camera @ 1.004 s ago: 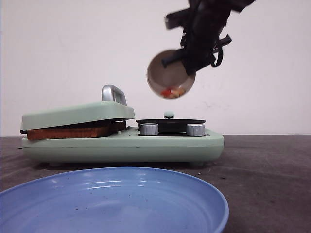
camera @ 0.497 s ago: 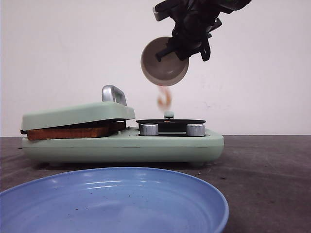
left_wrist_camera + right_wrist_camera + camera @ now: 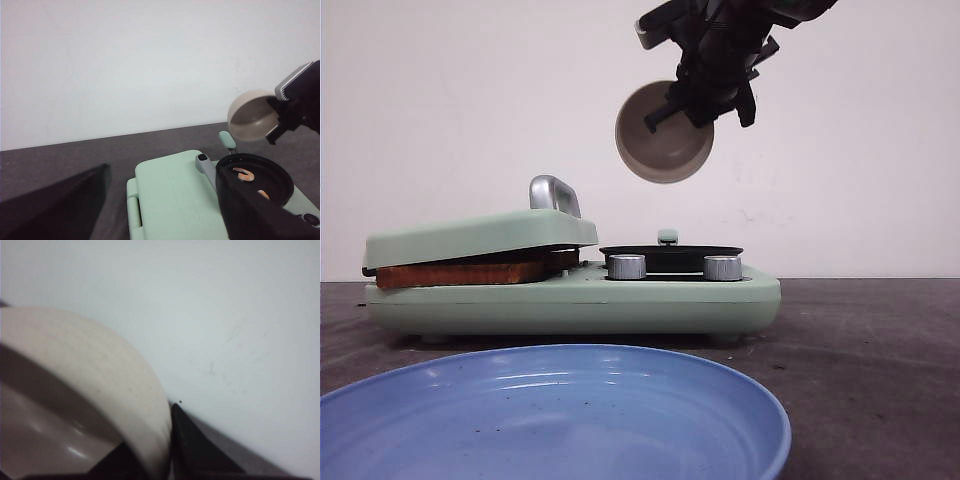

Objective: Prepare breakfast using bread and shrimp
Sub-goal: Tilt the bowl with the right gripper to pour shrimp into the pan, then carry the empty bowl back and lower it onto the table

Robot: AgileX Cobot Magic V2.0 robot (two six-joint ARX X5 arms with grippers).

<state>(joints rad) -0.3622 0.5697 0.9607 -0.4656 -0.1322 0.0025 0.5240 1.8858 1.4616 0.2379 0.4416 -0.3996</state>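
In the front view the right gripper (image 3: 692, 100) is hanging high over the table, pinching the rim of a beige bowl (image 3: 663, 146) that is tipped on its side with its opening facing the camera and nothing showing inside. Straight below that claw sits the black round pan (image 3: 671, 255) of a mint-green breakfast maker (image 3: 570, 295), with two silver knobs (image 3: 627, 266) in front of the pan. Down and to the claw's left, the bread (image 3: 460, 270) is lying clamped under the maker's closed green lid (image 3: 480, 236), its browned edge showing in the gap. Nearest the camera, a blue plate (image 3: 550, 415) is resting on the dark table (image 3: 870, 360). The left wrist view is showing what the front view hides: from above, pink shrimp (image 3: 245, 175) are lying inside the pan (image 3: 255, 181), directly beneath the tilted bowl (image 3: 252, 121) and the right gripper (image 3: 285, 112). The left gripper's own dark fingers (image 3: 55, 205) are standing well spread at the edges of that view, holding nothing. The right wrist view is filled with the bowl's (image 3: 80, 405) pale wall pressed against a black finger (image 3: 192, 445), with white wall and a strip of the dark table behind. No brand, label or writing can be read in any view.
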